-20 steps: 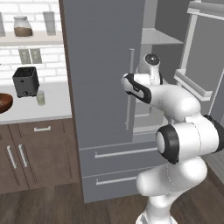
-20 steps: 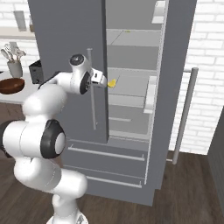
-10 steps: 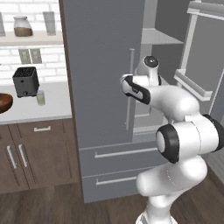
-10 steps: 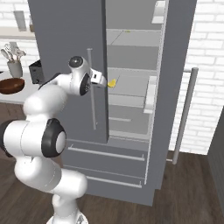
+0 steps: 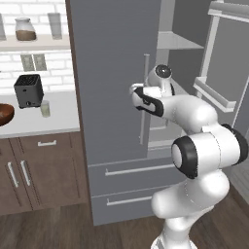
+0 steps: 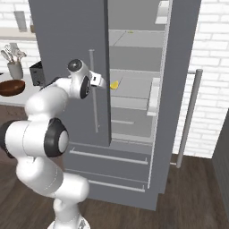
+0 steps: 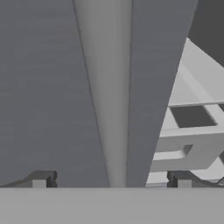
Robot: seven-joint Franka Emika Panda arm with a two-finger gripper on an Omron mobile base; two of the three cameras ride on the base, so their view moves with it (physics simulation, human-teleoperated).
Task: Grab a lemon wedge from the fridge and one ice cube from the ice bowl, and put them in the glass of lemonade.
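The grey fridge [image 5: 112, 73] [image 6: 67, 36] has its left door closed and its right door swung open. A tiny yellow lemon wedge [image 6: 114, 84] lies on a middle shelf inside. My gripper [image 5: 137, 93] [image 6: 100, 82] [image 7: 111, 179] is open, right at the left door's long silver handle [image 5: 144, 116] [image 6: 94, 112]. In the hand view that handle [image 7: 109, 87] runs between my two fingertips [image 7: 40, 179]. The dark wooden ice bowl [image 5: 4, 113] [image 6: 12, 87] and the small glass of lemonade [image 5: 45, 108] stand on the counter to the left.
A black toaster [image 5: 28, 90] [image 6: 38, 73] stands behind the glass. A pale utensil cup [image 6: 14, 69] is behind the bowl. The open right door [image 5: 228, 73] [image 6: 179, 67] juts out with its shelves. Brown cabinets [image 5: 39, 170] sit below the counter.
My hand has edged slightly closer to the left door's handle. The jaws stay open and nothing else has moved.
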